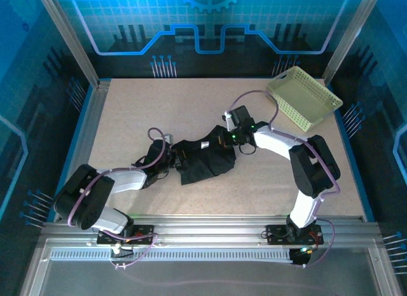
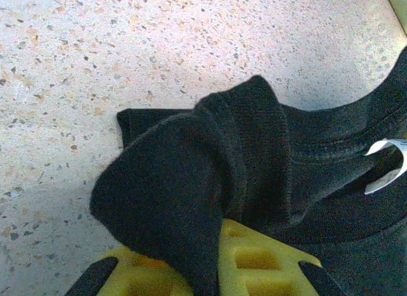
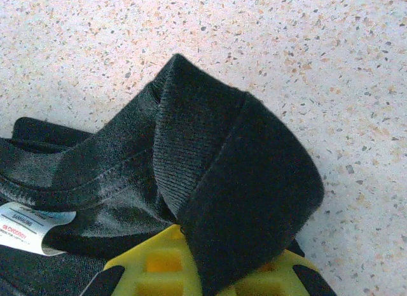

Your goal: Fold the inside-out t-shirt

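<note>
The inside-out t-shirt (image 1: 206,159) lies crumpled and black in the middle of the table, its pale neck tag (image 1: 205,145) facing up. My left gripper (image 1: 173,161) is at the shirt's left end. In the left wrist view a fold of the black fabric (image 2: 254,149) is pinched between the yellow fingers (image 2: 267,258) of this gripper (image 2: 216,245). My right gripper (image 1: 227,140) is at the shirt's upper right end. Seen from the right wrist, a thick roll of cloth (image 3: 210,149) is clamped in the gripper (image 3: 203,251), beside the neck tag (image 3: 28,226).
A pale yellow-green lattice basket (image 1: 304,97) stands tilted at the table's back right corner. Metal frame posts and a raised rim border the speckled table (image 1: 159,111). Bare tabletop surrounds the shirt on all sides.
</note>
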Tool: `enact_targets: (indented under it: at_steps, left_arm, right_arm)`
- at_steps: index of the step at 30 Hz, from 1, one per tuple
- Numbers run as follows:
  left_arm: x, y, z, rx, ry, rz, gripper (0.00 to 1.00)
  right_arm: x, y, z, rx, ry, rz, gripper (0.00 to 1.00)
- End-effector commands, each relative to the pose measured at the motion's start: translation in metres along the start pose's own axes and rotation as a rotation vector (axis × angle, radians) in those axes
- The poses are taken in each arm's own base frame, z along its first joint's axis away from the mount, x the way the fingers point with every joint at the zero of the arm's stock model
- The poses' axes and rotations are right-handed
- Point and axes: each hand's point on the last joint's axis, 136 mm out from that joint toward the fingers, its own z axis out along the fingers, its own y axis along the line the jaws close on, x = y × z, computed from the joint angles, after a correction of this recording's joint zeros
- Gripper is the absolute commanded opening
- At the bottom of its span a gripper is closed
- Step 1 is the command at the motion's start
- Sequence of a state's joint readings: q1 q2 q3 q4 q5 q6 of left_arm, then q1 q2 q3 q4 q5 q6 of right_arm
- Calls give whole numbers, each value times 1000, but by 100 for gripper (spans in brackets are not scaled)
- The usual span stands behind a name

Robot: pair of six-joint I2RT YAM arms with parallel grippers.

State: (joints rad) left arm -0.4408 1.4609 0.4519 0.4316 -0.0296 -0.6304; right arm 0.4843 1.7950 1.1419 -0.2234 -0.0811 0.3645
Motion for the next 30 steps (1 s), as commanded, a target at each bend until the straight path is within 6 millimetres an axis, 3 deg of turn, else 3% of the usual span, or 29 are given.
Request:
enact_targets:
  at_steps: [1,5,7,10,14,16,19,22,27,30]
  left_arm:
    - [-2,23,4,-78,11,-51,14]
    - [-5,30,4,-100,13,-99,20]
    - [-7,35,3,-124,20,-118,37]
    - [-11,36,-3,-142,36,-113,47]
    - [-22,37,-31,-196,8,-98,55]
    - [-27,31,-48,-177,-20,-87,58]
    - [-21,14,-67,-135,-19,-73,60]
    - [2,-3,-74,-80,21,-59,63]
    - [42,-13,-66,17,89,-97,65]
    - [51,-12,-59,33,92,-82,65]
  right_arm:
    - [-16,-21,4,104,-36,-5,0]
    - [-19,-20,5,108,-32,-9,4]
    - [-22,-21,3,119,-35,-7,21]
    - [-25,-27,-7,162,-42,-15,43]
    - [-24,-33,-31,186,-62,-13,65]
    - [-19,-37,-46,194,-71,-1,71]
    - [-3,-38,-61,143,-69,52,72]
    - [20,-26,-70,2,-77,92,70]
    - [61,-7,-71,-165,-101,66,65]
    - [72,-5,-67,-203,-121,61,63]
